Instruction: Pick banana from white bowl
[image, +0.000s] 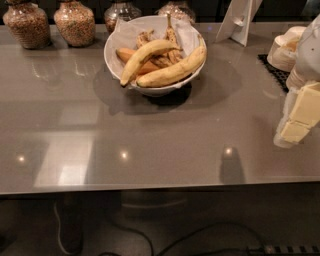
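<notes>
The step in hand looks like the approach, with nothing grasped yet; the claw (297, 122) hangs at the right edge of the view, above the counter (150, 145) and well apart from the white bowl (112, 60), and whether it is spread or closed I cannot tell, though it carries nothing; the banana (146, 56) lies in the bowl on top of the other fruit, slanting from its lower left end near the rim up toward the middle, its bright skin fully exposed; just beside it, along the bowl's near right side, lies a thicker speckled banana (172, 71), and a short orange-toned one (128, 53) shows partly beneath it; the next move, as I judge it, calls for carrying the claw left and back across the counter to stand over the bowl, turned across the slim fruit's length, then coming down on its middle without catching the thicker neighbour or the paper lining; the counter is a grey, glossy slab throwing back ceiling lights; four glass jars (75, 21) stand along its far edge behind the bowl, a white folded stand (239, 20) to the right of them, and stacked small bowls (287, 47) by a black mat (274, 70) at far right; cables (200, 237) trail on the dark floor below.
</notes>
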